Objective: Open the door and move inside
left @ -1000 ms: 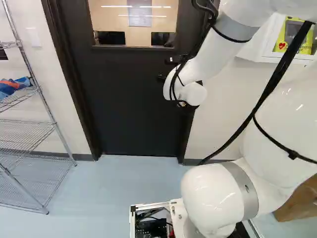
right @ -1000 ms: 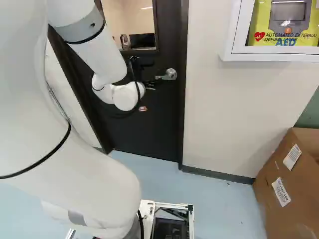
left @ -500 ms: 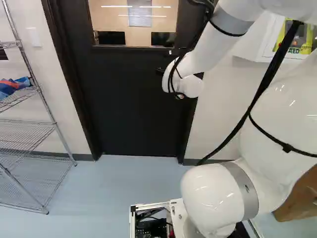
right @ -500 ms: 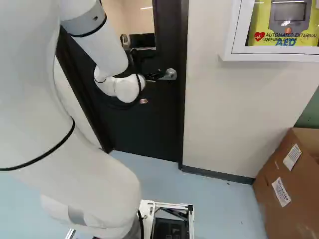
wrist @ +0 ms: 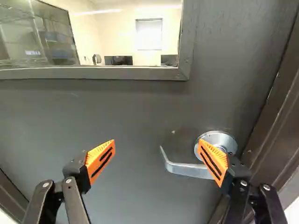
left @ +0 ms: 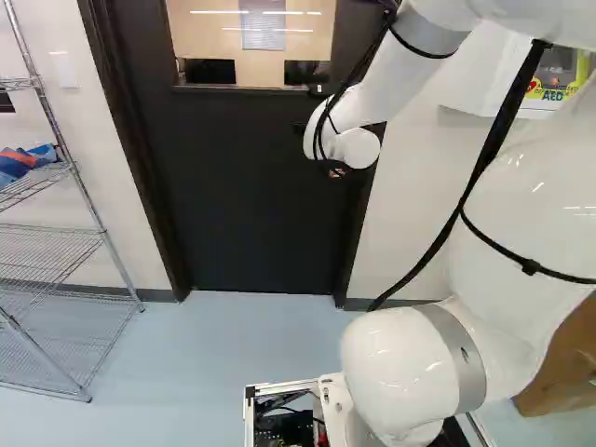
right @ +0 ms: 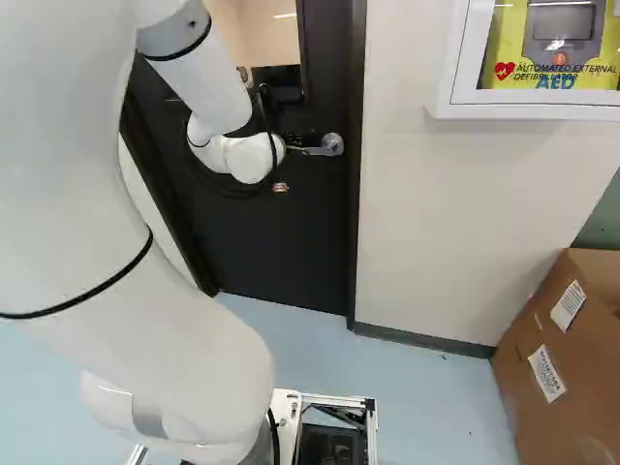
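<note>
1. One black, orange-padded gripper [wrist: 157, 143] is spread wide, nothing held.
2. The curved silver lever handle [wrist: 187, 170], partly hidden by one finger, on the flat dark door [wrist: 131, 107], may be missed through off-centre closing.
3. The straight brown frame [wrist: 280, 126] may be scraped through sideways drift.

There's a wire rack [left: 103, 233], white cabinet [right: 523, 108] and cardboard box [right: 524, 334].

Pale wall [right: 465, 213], light-blue floor [left: 214, 354], dark baseboard [right: 421, 338]; wire shelving [left: 99, 228] at left of left base view.
</note>
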Controlling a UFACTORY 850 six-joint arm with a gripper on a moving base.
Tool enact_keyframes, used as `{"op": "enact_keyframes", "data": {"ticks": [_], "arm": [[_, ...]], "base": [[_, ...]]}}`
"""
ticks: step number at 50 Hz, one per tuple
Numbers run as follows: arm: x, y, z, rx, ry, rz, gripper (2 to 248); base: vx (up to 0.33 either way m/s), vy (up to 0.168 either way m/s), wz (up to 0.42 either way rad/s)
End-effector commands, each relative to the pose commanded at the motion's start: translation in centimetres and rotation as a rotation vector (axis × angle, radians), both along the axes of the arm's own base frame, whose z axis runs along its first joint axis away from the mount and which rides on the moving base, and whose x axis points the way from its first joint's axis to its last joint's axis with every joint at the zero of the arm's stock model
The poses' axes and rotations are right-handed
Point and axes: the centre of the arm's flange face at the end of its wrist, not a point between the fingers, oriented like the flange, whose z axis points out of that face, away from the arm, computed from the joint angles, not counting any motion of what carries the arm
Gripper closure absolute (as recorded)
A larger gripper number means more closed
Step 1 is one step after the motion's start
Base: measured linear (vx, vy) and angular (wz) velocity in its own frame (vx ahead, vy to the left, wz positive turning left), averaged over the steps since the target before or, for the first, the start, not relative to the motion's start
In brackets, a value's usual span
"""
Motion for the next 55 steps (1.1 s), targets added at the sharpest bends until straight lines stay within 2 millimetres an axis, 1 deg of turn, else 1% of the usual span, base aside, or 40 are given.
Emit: {"op": "enact_keyframes", "data": {"ticks": [9, 24, 55], "arm": [[0.6, -0.1, 0.0, 0.002, 0.009, -0.005, 3], [2.1, -0.4, -1.4, 0.002, 0.038, -0.010, 3], [2.5, -0.4, -4.7, 0.002, 0.105, -0.010, 3]], "base": [[0.000, 0.000, 0.000], [0.000, 0.000, 0.000], [0.000, 0.000, 0.000]]}}
